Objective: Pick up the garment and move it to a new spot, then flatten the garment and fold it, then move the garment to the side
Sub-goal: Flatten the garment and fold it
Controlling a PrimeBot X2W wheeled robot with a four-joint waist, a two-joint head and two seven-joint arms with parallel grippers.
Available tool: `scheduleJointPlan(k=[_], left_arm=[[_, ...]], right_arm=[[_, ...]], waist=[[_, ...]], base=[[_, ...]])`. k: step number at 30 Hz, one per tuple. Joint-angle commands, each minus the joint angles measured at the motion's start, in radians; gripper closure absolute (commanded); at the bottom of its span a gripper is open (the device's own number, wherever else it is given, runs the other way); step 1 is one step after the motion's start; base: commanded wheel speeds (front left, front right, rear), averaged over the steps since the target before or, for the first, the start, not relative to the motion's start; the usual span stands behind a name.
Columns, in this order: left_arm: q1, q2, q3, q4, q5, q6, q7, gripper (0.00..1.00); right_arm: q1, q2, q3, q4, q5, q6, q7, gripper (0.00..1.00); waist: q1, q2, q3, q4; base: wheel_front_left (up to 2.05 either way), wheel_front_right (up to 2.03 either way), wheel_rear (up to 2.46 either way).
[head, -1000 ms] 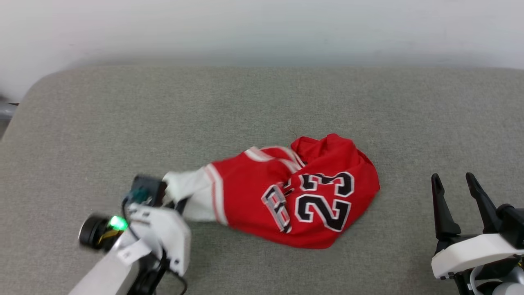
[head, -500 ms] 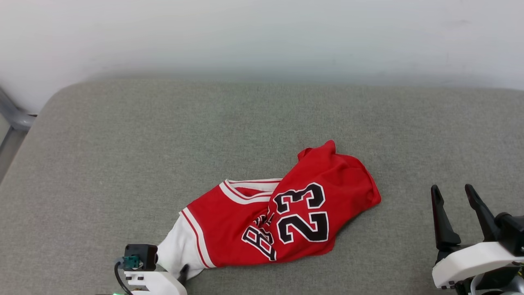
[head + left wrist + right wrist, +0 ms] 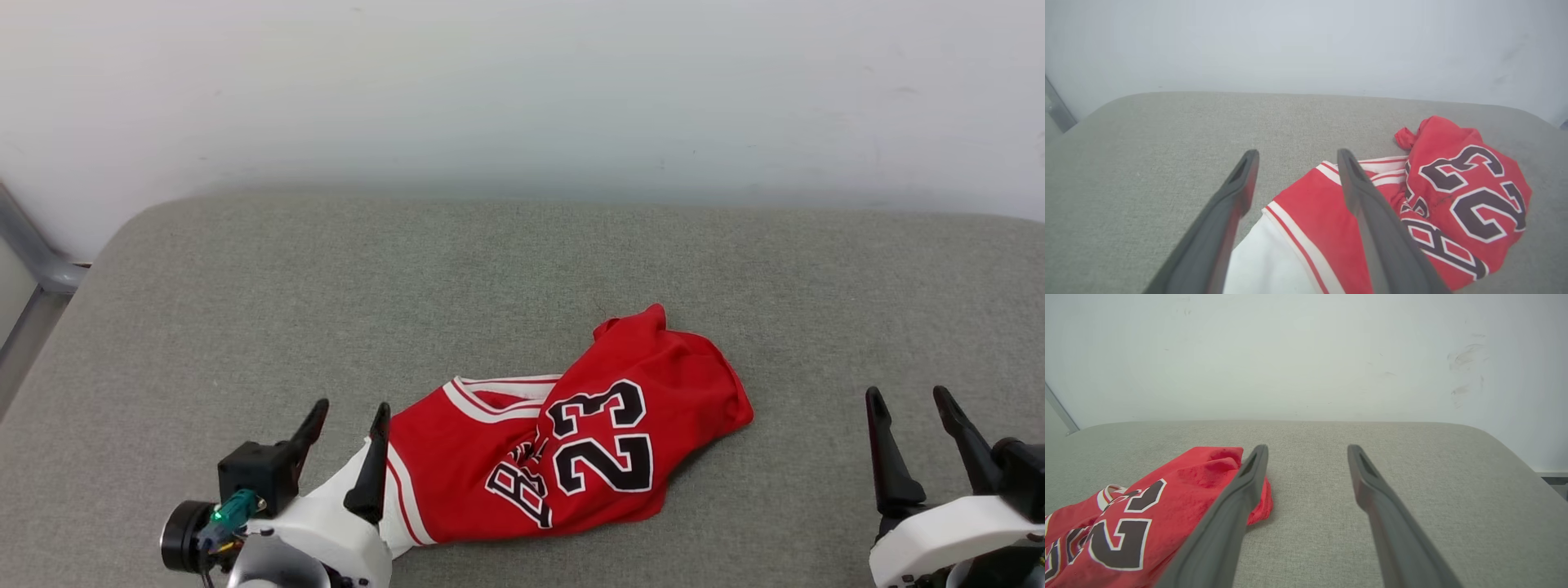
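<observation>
Loosely crumpled red garment [image 3: 571,445], black "23" up, white sleeve

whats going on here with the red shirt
A two-armed robot is working on a red number 23 jersey, which lies crumpled on a grey padded surface. Its left gripper is open over the jersey's white sleeve, gripping nothing. The right gripper is open too, off to the jersey's right, clear of it.

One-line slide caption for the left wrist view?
Open left gripper at the white sleeve of the crumpled red garment on a grey cushion.
</observation>
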Motion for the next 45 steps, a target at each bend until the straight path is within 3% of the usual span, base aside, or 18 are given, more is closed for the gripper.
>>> scheduleJointPlan(k=[1,9,18,24,31,39,40,41,42,45], left_arm=[[-0.020,-0.004,0.011,-0.022,0.020,-0.003,-0.050,0.00],[-0.043,-0.010,0.042,-0.081,0.060,0.003,-0.108,0.00],[-0.070,-0.009,0.043,-0.126,0.094,-0.008,-0.118,0.00],[-0.100,-0.026,0.041,-0.125,0.104,-0.028,-0.122,0.00],[-0.123,-0.053,0.045,-0.109,0.111,-0.043,-0.125,0.00],[-0.130,-0.079,0.063,-0.096,0.124,-0.062,-0.126,0.00],[-0.127,-0.080,0.065,-0.092,0.126,-0.064,-0.126,0.00],[-0.125,-0.082,0.069,-0.092,0.129,-0.066,-0.126,0.00],[-0.123,-0.084,0.072,-0.090,0.131,-0.066,-0.126,0.00],[-0.112,-0.084,0.081,-0.083,0.134,-0.068,-0.126,0.00]], right_arm=[[0.009,0.001,-0.009,-0.002,-0.008,0.000,0.007,0.00],[-0.025,0.001,-0.041,0.062,0.007,0.000,0.062,0.00],[-0.208,-0.017,-0.026,0.260,0.033,0.000,0.322,0.00],[-0.375,-0.090,0.084,0.378,0.061,0.000,0.511,0.00],[-0.546,-0.168,0.214,0.544,0.099,0.000,0.623,0.00],[-0.585,-0.184,0.320,0.752,0.177,0.000,0.789,0.00],[-0.580,-0.184,0.327,0.769,0.182,0.000,0.804,0.54],[-0.580,-0.181,0.332,0.776,0.191,0.000,0.805,0.81],[-0.586,-0.179,0.338,0.779,0.194,0.000,0.798,1.00],[-0.613,-0.185,0.342,0.761,0.203,-0.001,0.765,1.00]], waist=[[0.0001,-0.0001,-0.001,0.002],[0.0001,-0.0001,0.014,0.018],[0.0001,-0.0001,0.094,0.081],[0.0001,-0.0001,0.143,0.119],[0.0001,-0.0001,0.189,0.155],[0.0001,-0.0001,0.217,0.172],[0.0001,-0.0001,0.218,0.171],[0.0001,-0.0001,0.219,0.170],[0.0001,-0.0001,0.218,0.166],[0.0001,-0.0001,0.210,0.149]], base=[[0.00,0.00,0.00],[0.00,0.00,0.00],[0.00,0.00,0.00],[0.00,0.00,0.00],[0.00,0.00,0.00],[0.00,0.00,0.00],[0.00,0.00,0.00],[0.00,0.00,0.00],[0.00,0.00,0.00],[0.00,0.00,0.00]])
